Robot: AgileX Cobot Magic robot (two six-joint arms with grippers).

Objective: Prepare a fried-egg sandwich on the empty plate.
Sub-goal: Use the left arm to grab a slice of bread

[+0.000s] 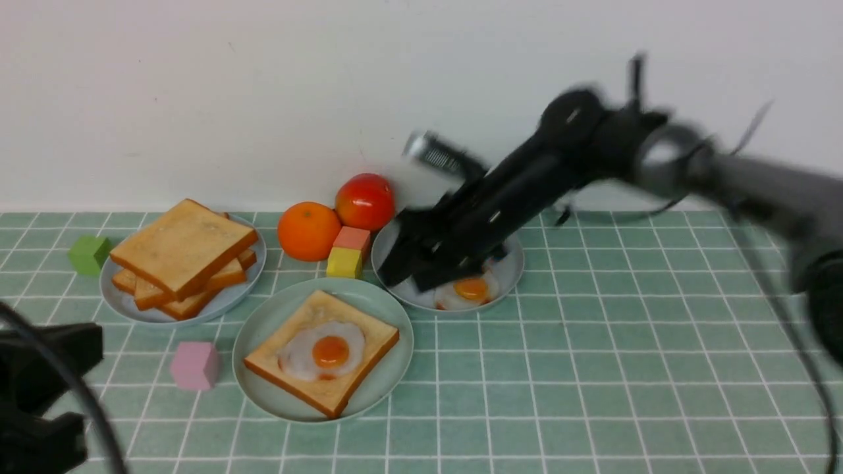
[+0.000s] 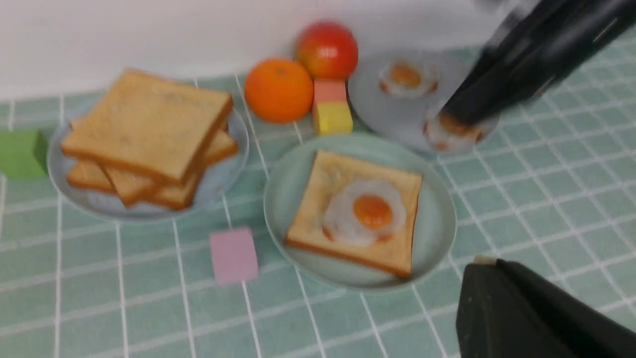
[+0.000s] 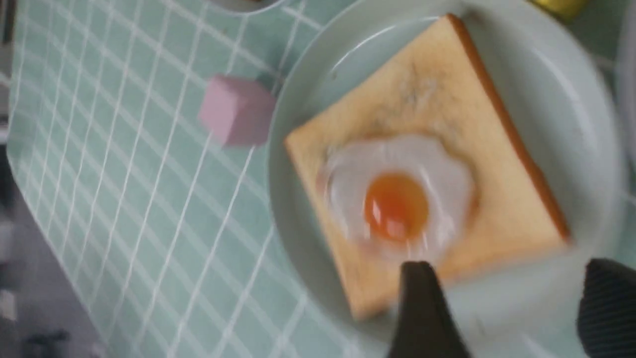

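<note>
Nearest: left hand [image 1: 46,395] at the table's [image 1: 593,368] near left corner, fingers together. Next, toward the near edge, the mint-green plate [image 1: 263,332]: one toast slice [image 1: 323,309] flat on it, fried egg [image 1: 326,351] lying open on the slice. Pink cube [image 1: 194,365] just beside that plate, on its left. Farther back, right hand [image 1: 405,276], blurred, fingers apart and empty, over a grey-blue plate [image 1: 515,263] carrying two more eggs. Toast stack [image 1: 181,253] on a second grey-blue plate [image 1: 118,296], left rear.
</note>
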